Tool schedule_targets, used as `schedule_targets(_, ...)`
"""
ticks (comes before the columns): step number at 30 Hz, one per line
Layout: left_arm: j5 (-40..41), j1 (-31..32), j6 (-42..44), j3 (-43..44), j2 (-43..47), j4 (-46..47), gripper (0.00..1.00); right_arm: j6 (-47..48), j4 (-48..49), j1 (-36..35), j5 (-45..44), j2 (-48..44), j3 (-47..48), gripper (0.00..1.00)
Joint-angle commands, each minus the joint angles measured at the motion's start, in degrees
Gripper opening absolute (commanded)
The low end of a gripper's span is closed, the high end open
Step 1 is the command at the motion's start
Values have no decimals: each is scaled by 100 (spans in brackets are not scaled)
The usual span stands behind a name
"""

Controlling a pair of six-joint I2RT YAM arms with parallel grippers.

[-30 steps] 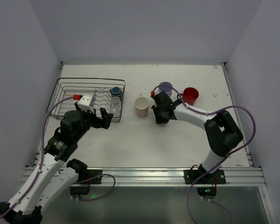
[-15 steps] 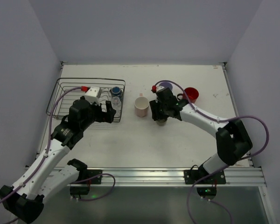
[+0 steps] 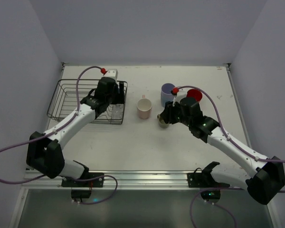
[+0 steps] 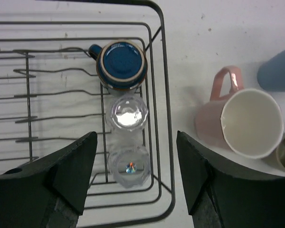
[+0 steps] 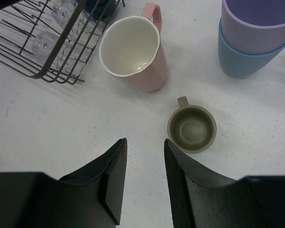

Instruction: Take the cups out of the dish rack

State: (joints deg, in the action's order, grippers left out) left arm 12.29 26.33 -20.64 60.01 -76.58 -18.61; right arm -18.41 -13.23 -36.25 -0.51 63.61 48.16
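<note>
Dish rack's (image 4: 168, 118) right rim separates small blue cup (image 4: 121, 65) from pale pink cup (image 4: 249, 122).

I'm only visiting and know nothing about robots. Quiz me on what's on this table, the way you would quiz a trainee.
1. True or false: the blue cup sits inside the wire dish rack.
2. How many clear glasses are in that rack?
3. Which stands on the table right beside the pink cup? A: small olive mug; B: red mug; C: blue cup.
Key: 1 true; 2 two; 3 A.
</note>
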Motion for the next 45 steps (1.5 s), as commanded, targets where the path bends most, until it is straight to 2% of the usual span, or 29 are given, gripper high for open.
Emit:
schedule_targets(1, 572, -22, -107, 748, -725, 420, 74, -162, 523, 13, 16, -296, -175, 40)
schedule_targets(3, 774, -57, -10, 1151, -1216, 359, 75, -162, 532, 13, 16, -341, -193, 39)
schedule_targets(8, 1002, -110, 166, 1768, -1957, 121, 89, -154, 559, 13, 183, -402, -211, 40)
schedule_targets(12, 985, -242, 245, 1979, -2317, 156, 91, -145, 594, 4, 227, -385, -228, 39)
schedule_targets(17, 924, -374, 184, 1945, -2502, 217, 90, -145, 629, 13, 245, -306, -237, 39)
schedule_targets(23, 678, -427, 140, 1821, -2704, 376, 84, -154, 664, 13, 289, -165, -228, 39)
schedule_targets(41, 511, -365, 166, 1971, -3249, 349, 84, -154, 699, 4, 412, -104, -219, 39)
schedule_targets(45, 607, -277, 219, 2059, -3373, 393, 76, -162, 708, 13, 438, -77, -220, 39)
